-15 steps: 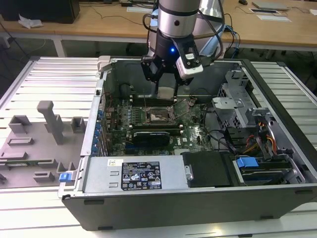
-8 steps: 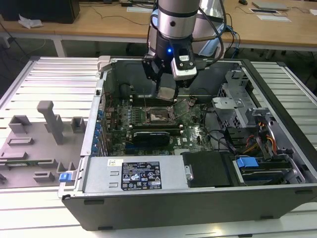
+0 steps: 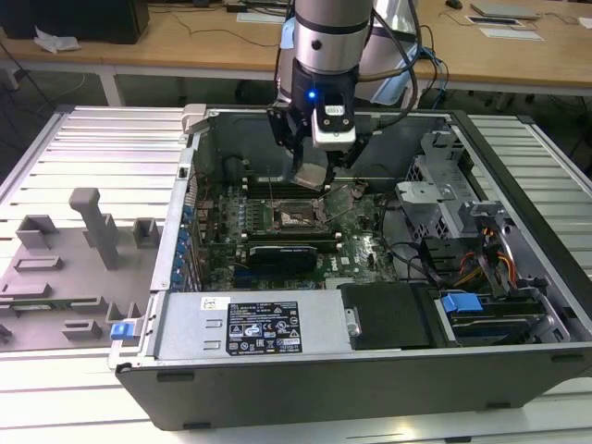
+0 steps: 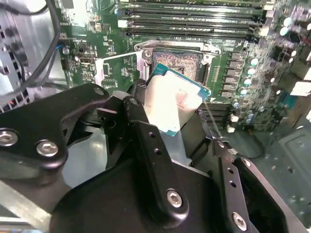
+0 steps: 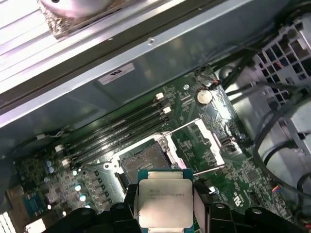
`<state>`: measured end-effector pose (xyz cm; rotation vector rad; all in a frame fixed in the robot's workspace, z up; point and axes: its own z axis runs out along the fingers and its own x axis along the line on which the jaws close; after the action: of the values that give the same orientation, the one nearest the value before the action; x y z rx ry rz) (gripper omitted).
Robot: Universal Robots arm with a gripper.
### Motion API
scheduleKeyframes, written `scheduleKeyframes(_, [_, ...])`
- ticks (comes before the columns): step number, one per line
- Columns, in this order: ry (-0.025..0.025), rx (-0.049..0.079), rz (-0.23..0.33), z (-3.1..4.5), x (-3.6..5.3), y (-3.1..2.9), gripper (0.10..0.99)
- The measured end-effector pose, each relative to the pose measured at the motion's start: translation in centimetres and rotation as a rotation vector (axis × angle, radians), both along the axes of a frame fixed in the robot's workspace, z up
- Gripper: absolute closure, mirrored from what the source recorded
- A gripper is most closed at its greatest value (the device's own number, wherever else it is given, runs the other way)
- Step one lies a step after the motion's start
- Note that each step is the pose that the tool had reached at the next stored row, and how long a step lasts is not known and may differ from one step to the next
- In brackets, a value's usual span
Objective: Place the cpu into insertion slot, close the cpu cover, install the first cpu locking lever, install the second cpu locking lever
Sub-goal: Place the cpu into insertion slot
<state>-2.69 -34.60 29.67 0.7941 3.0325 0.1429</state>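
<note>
My gripper (image 3: pixel 313 172) hangs inside the open computer case, shut on the cpu (image 3: pixel 312 176). The cpu (image 5: pixel 163 201) is a small square chip with a pale metal top, pinched at two opposite edges by black fingers (image 4: pixel 141 109). It hovers just above and slightly to one side of the bare insertion slot (image 5: pixel 144 162), not touching it. The cpu cover (image 5: pixel 208 141), a thin metal frame, stands swung open beside the slot. Two thin locking levers (image 5: pixel 180 127) (image 5: pixel 210 170) stick up, unlatched. The second wrist view shows the cpu (image 4: pixel 172 99) tilted over the slot (image 4: pixel 177 60).
The slot sits on the green motherboard (image 3: pixel 356 250), between memory slots (image 5: pixel 116 128) and a black card (image 3: pixel 287 252). The case's metal walls (image 3: pixel 277 324), a drive cage (image 3: pixel 435 199) and cables (image 3: pixel 490 264) stand at the exterior view's right. A grey fixture tray (image 3: pixel 74 268) lies outside, left.
</note>
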Motion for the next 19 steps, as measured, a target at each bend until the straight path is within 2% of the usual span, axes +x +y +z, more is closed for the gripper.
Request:
scheduleKeyframes(5, [0.0000,0.000,-0.078,-0.07,0.00,0.00,0.545])
scheduleKeyframes(7, [0.0000,0.000,-0.137,-0.13,0.00,0.00,0.545])
scheduleKeyframes(11, [-0.0001,-0.001,-0.199,-0.19,0.00,0.00,0.545])
scheduleKeyframes(12, [-0.0002,-0.002,-0.244,-0.23,0.00,0.00,0.545])
scheduleKeyframes(14, [-0.0002,-0.003,-0.294,-0.27,0.00,0.00,0.545])
scheduleKeyframes(19, [-0.0002,-0.004,-0.389,-0.34,0.00,0.00,0.545])
